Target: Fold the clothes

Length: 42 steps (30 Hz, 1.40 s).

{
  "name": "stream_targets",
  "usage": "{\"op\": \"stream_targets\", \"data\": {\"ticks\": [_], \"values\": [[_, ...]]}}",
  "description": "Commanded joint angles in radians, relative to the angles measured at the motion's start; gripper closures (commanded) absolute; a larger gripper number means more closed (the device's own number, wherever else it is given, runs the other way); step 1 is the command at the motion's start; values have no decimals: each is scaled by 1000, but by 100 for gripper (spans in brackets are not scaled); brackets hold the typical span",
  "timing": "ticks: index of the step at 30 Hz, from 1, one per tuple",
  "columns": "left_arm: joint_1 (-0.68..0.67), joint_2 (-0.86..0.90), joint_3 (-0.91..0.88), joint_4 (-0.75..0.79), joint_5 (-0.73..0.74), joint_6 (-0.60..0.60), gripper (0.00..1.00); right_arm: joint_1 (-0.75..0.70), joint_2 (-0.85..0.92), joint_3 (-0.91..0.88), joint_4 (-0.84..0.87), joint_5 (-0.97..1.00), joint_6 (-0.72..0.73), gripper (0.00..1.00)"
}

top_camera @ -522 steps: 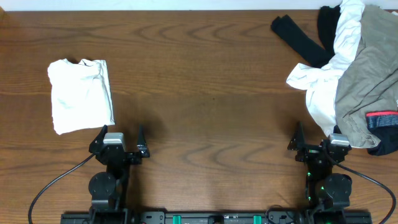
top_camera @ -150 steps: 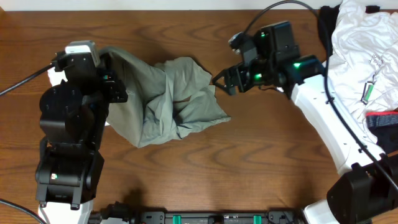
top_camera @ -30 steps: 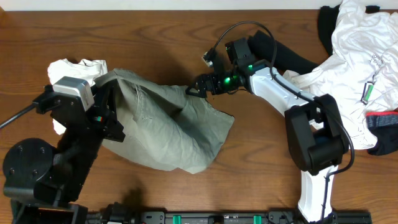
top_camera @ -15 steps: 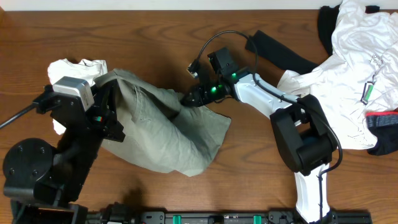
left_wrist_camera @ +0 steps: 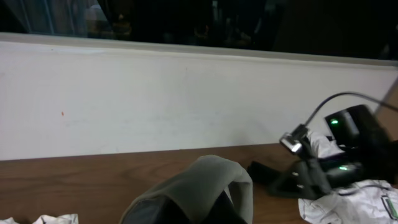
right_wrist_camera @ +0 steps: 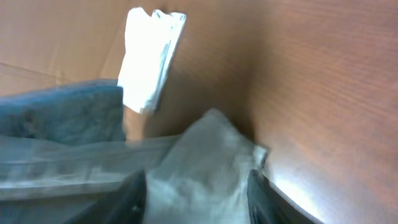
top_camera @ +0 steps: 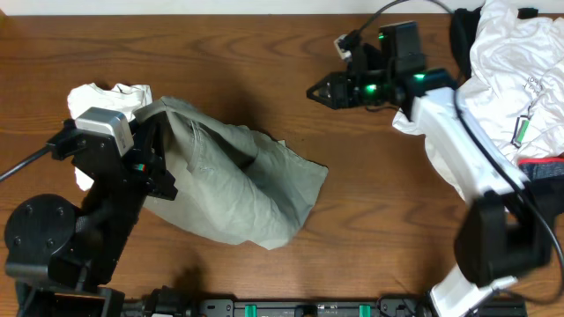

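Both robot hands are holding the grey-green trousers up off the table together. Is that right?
Not quite. Only the left gripper holds the khaki trousers. The right gripper hangs over the table, apart from them, with nothing between its fingers. The overhead view shows this.

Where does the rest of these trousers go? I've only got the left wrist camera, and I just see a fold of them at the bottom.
Observer: The trousers spread crumpled across the table, out toward its middle.
Operator: Is the other claw on them?
Observer: No. The right claw is open and empty over bare wood, apart from the cloth.
Operator: What else is waiting?
Observer: A dark piece with a red band lies against the white shirt at the far right.
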Motion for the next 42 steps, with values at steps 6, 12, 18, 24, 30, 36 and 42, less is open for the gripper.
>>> {"op": "stream_targets", "data": {"ticks": [6,12,18,24,30,36,42], "values": [[0,-2,23,-1,5,2,94,111,49,-46,-386,425,-74,25],[0,-2,23,0,5,2,94,133,87,-164,-313,425,-16,25],[0,-2,23,0,5,2,94,134,102,-247,-293,383,27,25],[0,-2,23,0,5,2,94,148,102,-332,-161,206,28,25],[0,-2,23,0,5,2,94,187,102,-388,-29,189,122,30],[0,-2,23,0,5,2,94,196,98,-394,46,190,151,94],[0,0,23,0,4,2,94,8,-34,-344,10,198,151,99]]}}
